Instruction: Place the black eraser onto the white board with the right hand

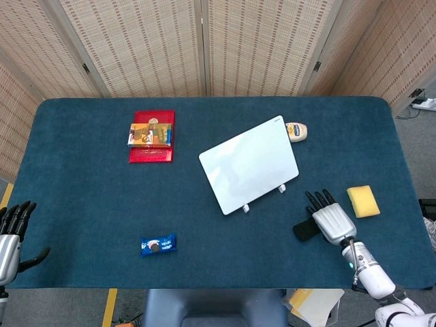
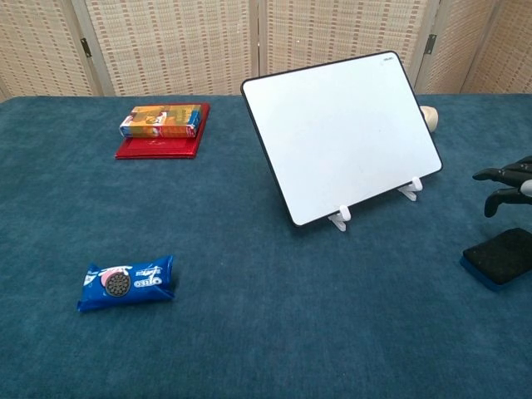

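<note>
The black eraser [image 1: 303, 229] [image 2: 501, 255] lies flat on the blue cloth at the near right. My right hand [image 1: 328, 217] [image 2: 509, 186] hovers over its right part with fingers spread and nothing in them; the chest view shows only its fingertips, above the eraser. The white board [image 1: 249, 164] [image 2: 342, 135] stands tilted on two small white feet, left of and behind the eraser. My left hand [image 1: 11, 238] is at the table's near left edge, fingers apart and empty; the chest view does not show it.
A yellow sponge [image 1: 363, 201] lies right of the right hand. A blue cookie pack [image 1: 158, 244] [image 2: 126, 282] sits near the front left. A red box with an orange carton [image 1: 151, 135] [image 2: 163, 126] is at the back left. A small beige bottle [image 1: 297, 131] lies behind the board.
</note>
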